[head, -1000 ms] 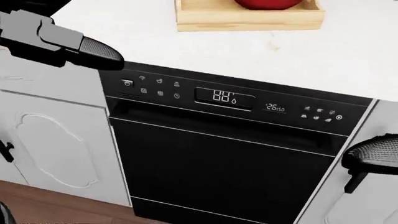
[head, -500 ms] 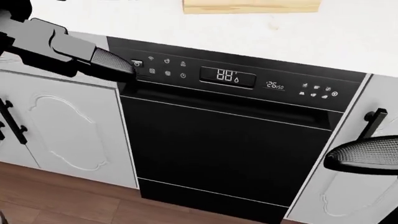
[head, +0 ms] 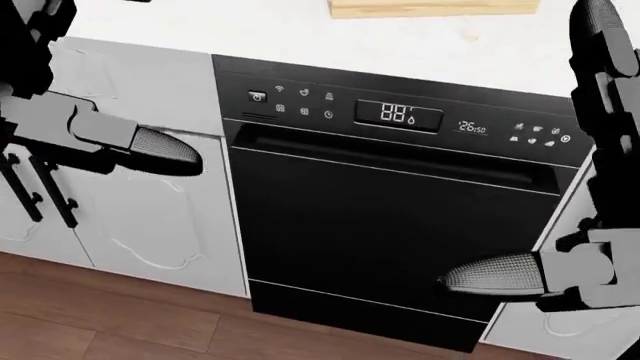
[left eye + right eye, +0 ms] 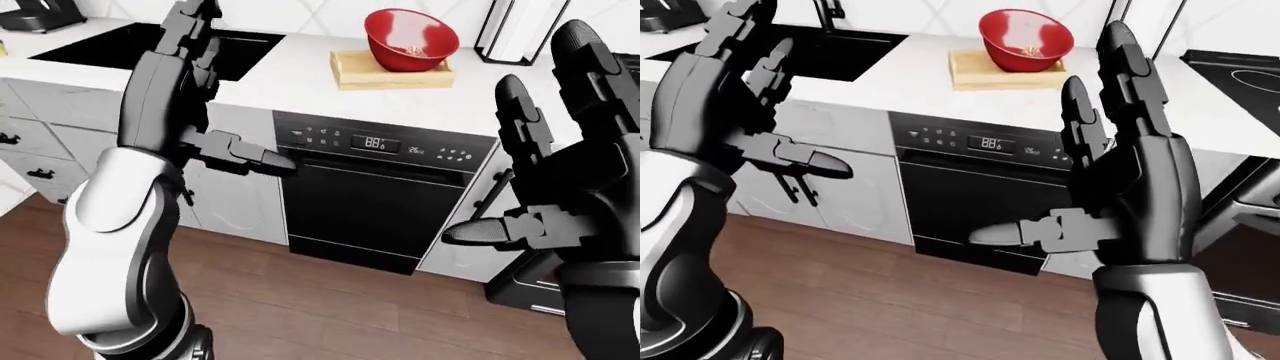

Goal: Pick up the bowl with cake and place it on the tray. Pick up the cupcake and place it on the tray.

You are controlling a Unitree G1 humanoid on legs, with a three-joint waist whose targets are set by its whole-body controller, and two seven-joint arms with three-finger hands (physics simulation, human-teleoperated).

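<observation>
White kitchen counter (image 4: 290,75): glossy red bowl (image 4: 411,39) on wooden tray (image 4: 392,71) at twelve o'clock; left hand (image 4: 180,97) and right hand (image 4: 1130,187) raised, fingers spread, empty.

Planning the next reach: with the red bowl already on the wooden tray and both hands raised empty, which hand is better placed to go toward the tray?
Probably right. The right hand, open, sits just below the tray and bowl; the left hand is off toward the sink.

Home kitchen, dishwasher (image 4: 375,199), sink (image 4: 165,49), white counter (image 4: 290,79)
</observation>
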